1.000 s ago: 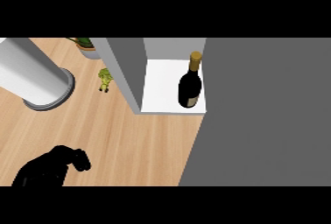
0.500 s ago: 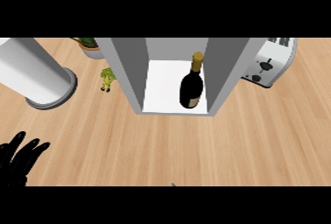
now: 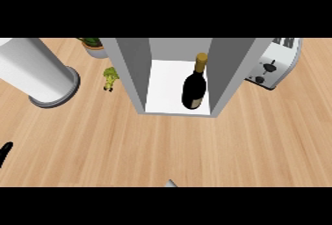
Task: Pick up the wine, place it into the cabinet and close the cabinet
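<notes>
The dark glass wine bottle (image 3: 194, 90) is standing inside the open grey cabinet (image 3: 225, 70) at 12 o'clock, so only closing is remaining. The black left hand (image 3: 3, 154) is slipping out at 8 o'clock, and I cannot tell how its fingers are set.

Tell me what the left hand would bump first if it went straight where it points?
Probably the white cylinder; only a sliver of the left hand shows, aimed upward, so it's a guess.

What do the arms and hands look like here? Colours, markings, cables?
Little shows. The left hand is a thin, plain black sliver at the left edge, no markings or cables visible. A small grey tip at the lower edge may be a forearm. The right hand is out of view.
</notes>
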{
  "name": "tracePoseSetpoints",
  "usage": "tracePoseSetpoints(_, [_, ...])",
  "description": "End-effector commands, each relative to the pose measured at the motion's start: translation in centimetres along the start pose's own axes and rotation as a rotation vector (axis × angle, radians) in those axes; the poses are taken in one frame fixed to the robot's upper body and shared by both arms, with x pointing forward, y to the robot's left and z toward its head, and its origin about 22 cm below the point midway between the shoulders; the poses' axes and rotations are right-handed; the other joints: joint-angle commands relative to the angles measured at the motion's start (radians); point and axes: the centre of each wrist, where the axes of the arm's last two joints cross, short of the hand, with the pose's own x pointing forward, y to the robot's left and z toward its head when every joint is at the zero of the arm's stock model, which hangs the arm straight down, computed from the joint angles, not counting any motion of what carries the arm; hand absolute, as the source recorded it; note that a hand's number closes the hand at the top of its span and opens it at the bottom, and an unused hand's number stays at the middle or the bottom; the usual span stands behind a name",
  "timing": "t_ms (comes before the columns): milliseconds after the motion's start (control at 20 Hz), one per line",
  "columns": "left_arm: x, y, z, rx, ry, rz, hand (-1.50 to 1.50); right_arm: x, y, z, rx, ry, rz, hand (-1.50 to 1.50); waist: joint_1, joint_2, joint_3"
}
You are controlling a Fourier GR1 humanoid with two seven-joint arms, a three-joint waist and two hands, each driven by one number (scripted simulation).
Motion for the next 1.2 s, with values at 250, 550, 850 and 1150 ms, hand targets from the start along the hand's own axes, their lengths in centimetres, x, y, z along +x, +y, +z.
tracePoseSetpoints(250, [2.9,3.7,-0.7,-0.041,-0.032,-0.011,-1.5,0.6,1.4,-5.7,-0.095,-0.108,-0.032,1.5,0.021,0.01,-0.001])
tracePoseSetpoints(550, [3.0,4.1,0.5,-0.043,-0.025,0.017,-1.5,0.3,-1.7,-11.7,-0.224,-0.067,0.013,1.5,0.026,0.016,0.003])
tracePoseSetpoints(850, [4.4,7.1,0.8,-0.036,-0.028,-0.019,-1.5,1.9,-4.7,-16.7,-0.182,-0.057,0.014,1.5,0.02,0.021,0.002])
tracePoseSetpoints(1150, [5.5,7.0,0.7,-0.043,-0.027,-0.015,-1.5,0.5,-8.8,-19.9,-0.083,0.007,-0.001,1.5,0.019,0.019,0.005])
